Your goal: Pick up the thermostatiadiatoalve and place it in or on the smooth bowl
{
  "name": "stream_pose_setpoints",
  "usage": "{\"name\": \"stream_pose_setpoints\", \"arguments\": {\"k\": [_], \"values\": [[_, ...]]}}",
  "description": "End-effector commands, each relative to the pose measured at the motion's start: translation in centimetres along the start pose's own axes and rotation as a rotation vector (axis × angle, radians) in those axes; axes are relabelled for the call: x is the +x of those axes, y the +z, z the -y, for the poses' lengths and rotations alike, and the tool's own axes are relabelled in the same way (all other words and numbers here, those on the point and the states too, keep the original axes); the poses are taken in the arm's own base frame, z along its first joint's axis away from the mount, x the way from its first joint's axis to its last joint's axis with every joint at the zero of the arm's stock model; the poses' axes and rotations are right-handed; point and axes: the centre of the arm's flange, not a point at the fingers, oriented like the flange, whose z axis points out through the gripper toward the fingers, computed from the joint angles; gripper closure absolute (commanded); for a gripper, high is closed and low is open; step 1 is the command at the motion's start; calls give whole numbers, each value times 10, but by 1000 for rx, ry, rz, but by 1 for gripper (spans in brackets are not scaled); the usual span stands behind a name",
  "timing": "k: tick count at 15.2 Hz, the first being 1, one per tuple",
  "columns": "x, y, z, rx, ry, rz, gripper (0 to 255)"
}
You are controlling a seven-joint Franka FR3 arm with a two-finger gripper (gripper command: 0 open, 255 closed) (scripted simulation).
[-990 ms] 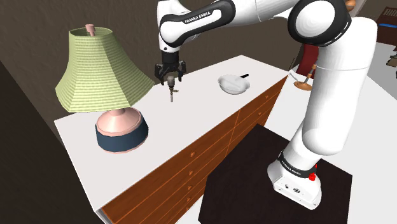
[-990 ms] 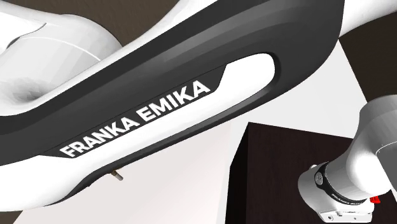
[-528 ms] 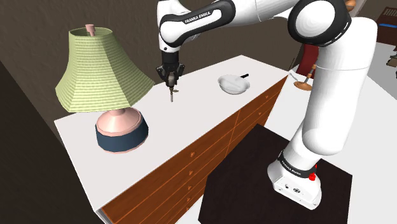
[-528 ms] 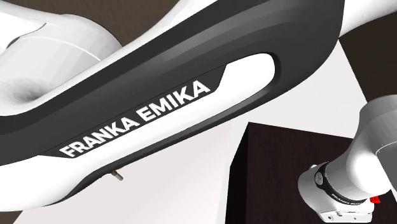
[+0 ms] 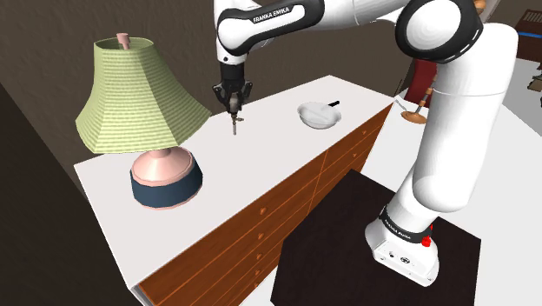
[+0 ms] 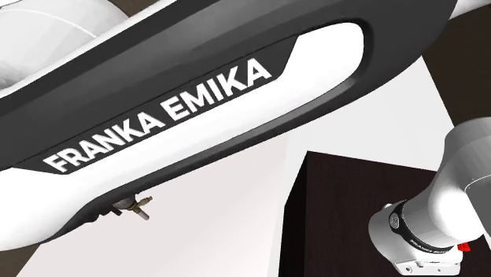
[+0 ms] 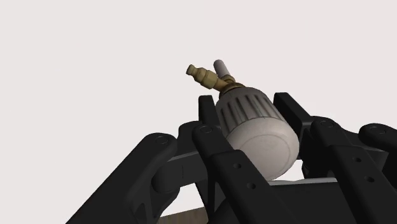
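arm [image 5: 447,113] rises from the dark box stand [image 5: 347,230] at the shoulder view's lower right, bends at the top edge and runs left across the frame. last link drops straight down at upper centre, so the gripper [image 5: 233,103] points down over the white top of a dresser [image 5: 261,161].

fingers [image 7: 219,159] are clenched on the thermostatic radiator valve [image 7: 254,127]: in the wrist view both black fingers press against the sides of its head. in the shoulder view the valve [image 5: 234,122] hangs under the gripper at upper centre, head up between the fingers, brass end down. can't tell if the tip clears the top.

valve head: pale grey cylinder, ribbed round the side, smooth rounded cap. fitting: brass-coloured, barbed nozzle plus a short pale stub forking off beside it.

bowl [image 5: 317,115]: smooth, white, shallow, on the dresser top right of the gripper, well apart from the valve.

lamp [image 5: 143,96]: left of frame, pale green ribbed flared shade, pink rounded body, dark blue band at the base.

dresser fronts: reddish-brown wood grain, small knobs.

second exterior view: white and dark grey arm link [image 6: 197,118] lettered "franka emika" runs diagonally across the frame. valve's brass end [image 6: 138,207] pokes out under it at lower left, with the white top behind it.
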Motion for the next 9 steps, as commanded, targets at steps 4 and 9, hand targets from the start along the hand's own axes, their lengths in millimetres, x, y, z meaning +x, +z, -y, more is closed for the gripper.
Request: {"name": "stream_pose_setpoints", "arguments": {"k": [4, 9], "values": [[-1, -26, 1, 0, 0, 0, 255], [-1, -53, 0, 0, 0, 0, 255]]}}
